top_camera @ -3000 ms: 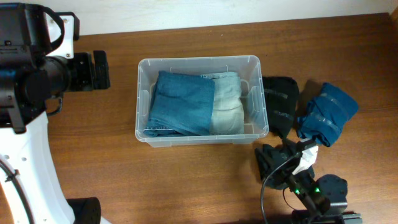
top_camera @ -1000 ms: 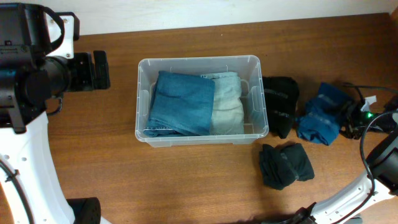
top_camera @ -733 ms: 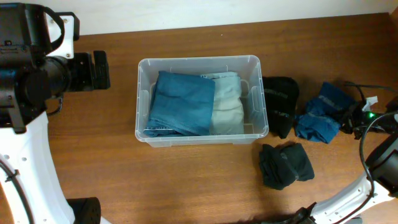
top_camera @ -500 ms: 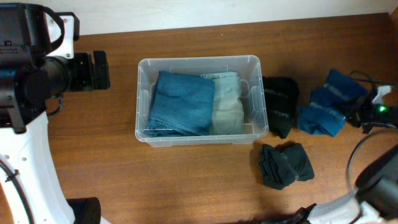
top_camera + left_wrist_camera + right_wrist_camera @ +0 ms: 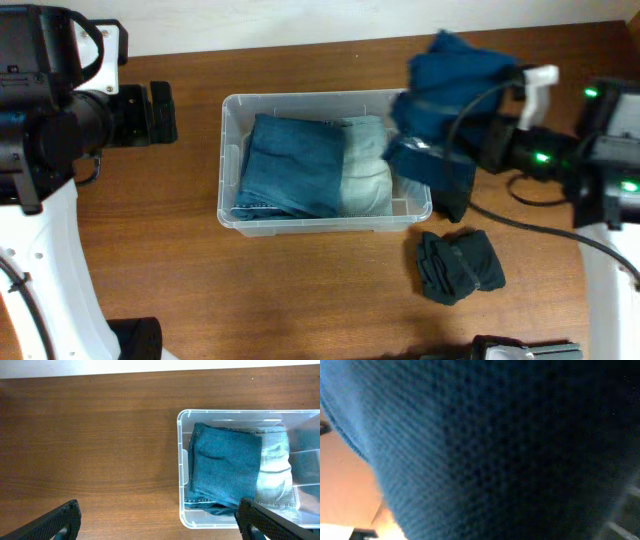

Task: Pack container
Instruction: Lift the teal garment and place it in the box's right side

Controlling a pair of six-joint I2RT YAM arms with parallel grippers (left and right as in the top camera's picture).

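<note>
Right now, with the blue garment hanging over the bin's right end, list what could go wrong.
The blue garment straddles the right rim of the container; released here, part may drape outside.
The folded jeans and pale denim already cover most of the floor, so it may heap above the rim.
Cloth fills the right wrist view, so placement likely cannot be checked up close.

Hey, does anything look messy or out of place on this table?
The dark garment lies crumpled on the table outside the container, unlike the folded jeans inside. The blue garment dangles over its right end, held by the right gripper.
</note>
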